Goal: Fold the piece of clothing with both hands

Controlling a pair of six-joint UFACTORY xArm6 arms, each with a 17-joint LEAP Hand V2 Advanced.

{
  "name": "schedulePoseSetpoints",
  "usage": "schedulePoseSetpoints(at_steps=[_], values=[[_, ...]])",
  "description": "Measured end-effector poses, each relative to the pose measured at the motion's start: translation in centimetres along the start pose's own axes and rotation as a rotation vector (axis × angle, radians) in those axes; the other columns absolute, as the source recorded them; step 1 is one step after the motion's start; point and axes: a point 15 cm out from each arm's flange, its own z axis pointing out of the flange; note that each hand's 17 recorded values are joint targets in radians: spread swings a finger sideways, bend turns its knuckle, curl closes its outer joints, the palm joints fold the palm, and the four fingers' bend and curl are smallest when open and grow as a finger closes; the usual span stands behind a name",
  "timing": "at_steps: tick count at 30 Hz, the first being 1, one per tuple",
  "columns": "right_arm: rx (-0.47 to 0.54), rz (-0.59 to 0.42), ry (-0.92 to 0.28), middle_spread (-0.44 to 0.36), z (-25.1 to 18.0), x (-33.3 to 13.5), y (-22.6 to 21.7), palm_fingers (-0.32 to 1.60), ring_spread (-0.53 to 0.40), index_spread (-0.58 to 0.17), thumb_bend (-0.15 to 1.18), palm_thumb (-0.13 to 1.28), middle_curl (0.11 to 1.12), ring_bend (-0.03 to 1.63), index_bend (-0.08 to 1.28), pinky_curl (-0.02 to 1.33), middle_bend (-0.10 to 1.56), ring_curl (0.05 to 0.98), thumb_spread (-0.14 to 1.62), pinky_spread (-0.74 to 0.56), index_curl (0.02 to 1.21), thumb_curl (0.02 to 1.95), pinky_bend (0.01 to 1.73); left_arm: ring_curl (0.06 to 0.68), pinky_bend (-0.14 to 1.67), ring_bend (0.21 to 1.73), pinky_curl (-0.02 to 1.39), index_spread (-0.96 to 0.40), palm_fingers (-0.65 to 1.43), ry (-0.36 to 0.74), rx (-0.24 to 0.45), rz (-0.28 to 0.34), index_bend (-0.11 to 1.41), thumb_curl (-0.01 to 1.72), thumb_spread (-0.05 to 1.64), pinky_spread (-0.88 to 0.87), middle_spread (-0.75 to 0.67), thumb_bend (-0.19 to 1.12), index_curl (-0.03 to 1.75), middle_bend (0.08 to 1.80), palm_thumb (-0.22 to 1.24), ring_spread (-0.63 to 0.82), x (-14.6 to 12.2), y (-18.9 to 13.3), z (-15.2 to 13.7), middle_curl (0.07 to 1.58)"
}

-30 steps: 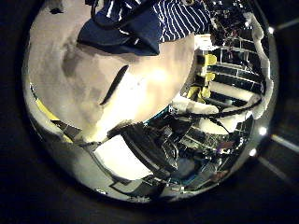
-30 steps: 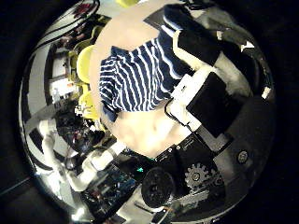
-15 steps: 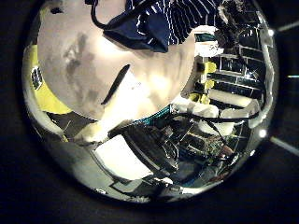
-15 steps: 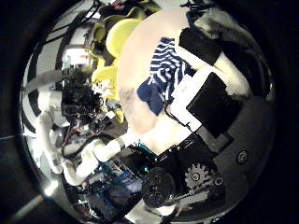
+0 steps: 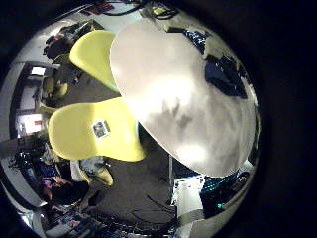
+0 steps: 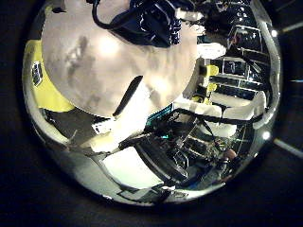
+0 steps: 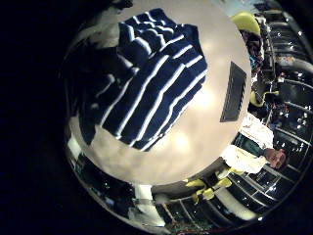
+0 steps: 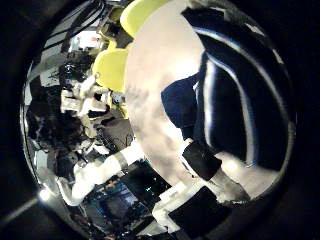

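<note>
The navy-and-white striped garment lies bunched on the round pale worktop; right hand close over it, finger state unclear.

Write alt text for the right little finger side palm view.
A navy and white striped garment lies bunched on a round tan table, filling much of the view. A dark flat rectangular object lies on the table beside it.
</note>
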Motion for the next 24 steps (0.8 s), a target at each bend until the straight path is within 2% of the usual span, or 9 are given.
schedulePoseSetpoints(at_steps=[3,7,10,13,17,19,24], values=[[0.086,-0.036,-0.042,-0.002,-4.1,-0.8,0.4,-0.09,0.082,-0.456,-0.02,0.69,0.43,0.87,0.15,0.64,0.35,0.426,1.14,0.23,0.45,0.52,0.94,0.184,0.22,0.63,0.29,-0.31,0.45,0.0,-0.002,0.001,0.22,0.29,1.3,0.06,-0.24,-0.01,0.65,0.19,0.28,-0.12,0.2,0.0,0.0,0.42],[0.188,0.007,-0.061,0.013,-9.9,1.4,2.8,-0.03,0.143,-0.455,-0.02,0.68,0.4,0.82,0.15,0.58,0.31,0.383,1.13,0.34,0.4,0.51,0.89,0.18,0.2,0.62,0.29,-0.31,0.46,0.001,0.009,0.005,0.22,0.3,1.31,0.07,-0.23,-0.01,0.65,0.2,0.31,-0.11,0.8,-0.1,-0.5,0.43],[0.201,0.058,-0.075,-0.032,-12.4,3.7,6.1,0.05,0.146,-0.447,-0.02,0.68,0.39,0.82,0.18,0.54,0.32,0.363,1.15,0.38,0.38,0.5,0.82,0.178,0.19,0.62,0.28,-0.31,0.47,0.004,0.021,0.012,0.23,0.3,1.32,0.08,-0.22,-0.01,0.66,0.2,0.33,-0.09,2.0,-0.6,-1.2,0.43],[0.159,0.121,-0.097,-0.068,-13.2,5.7,9.8,0.17,0.113,-0.427,0.0,0.74,0.39,0.84,0.2,0.49,0.35,0.351,1.2,0.41,0.38,0.5,0.73,0.178,0.19,0.61,0.28,-0.31,0.47,0.003,0.021,0.015,0.23,0.3,1.32,0.08,-0.21,-0.01,0.66,0.2,0.34,-0.08,3.8,-0.9,-1.8,0.43],[0.044,0.217,-0.165,-0.056,-12.7,7.9,16.2,0.24,0.077,-0.413,0.01,0.78,0.4,0.84,0.2,0.45,0.38,0.347,1.26,0.42,0.38,0.5,0.65,0.176,0.18,0.62,0.27,-0.31,0.48,-0.001,0.022,0.004,0.23,0.3,1.32,0.08,-0.2,-0.01,0.66,0.21,0.35,-0.07,5.4,-1.6,-2.5,0.44],[0.005,0.261,-0.205,-0.042,-11.4,9.4,19.2,0.25,0.064,-0.406,0.01,0.79,0.4,0.84,0.19,0.44,0.38,0.345,1.29,0.41,0.38,0.49,0.62,0.176,0.19,0.62,0.27,-0.31,0.48,-0.002,0.016,-0.005,0.24,0.3,1.32,0.09,-0.2,-0.01,0.66,0.21,0.35,-0.07,6.2,-2.0,-2.4,0.44],[-0.058,0.275,-0.275,-0.027,-7.3,9.2,23.5,0.28,0.048,-0.392,0.0,0.79,0.39,0.82,0.19,0.41,0.38,0.329,1.34,0.41,0.38,0.49,0.59,0.174,0.19,0.62,0.26,-0.31,0.48,-0.002,-0.001,-0.011,0.24,0.3,1.32,0.09,-0.19,-0.01,0.66,0.2,0.36,-0.07,7.7,-2.4,-2.3,0.45]])
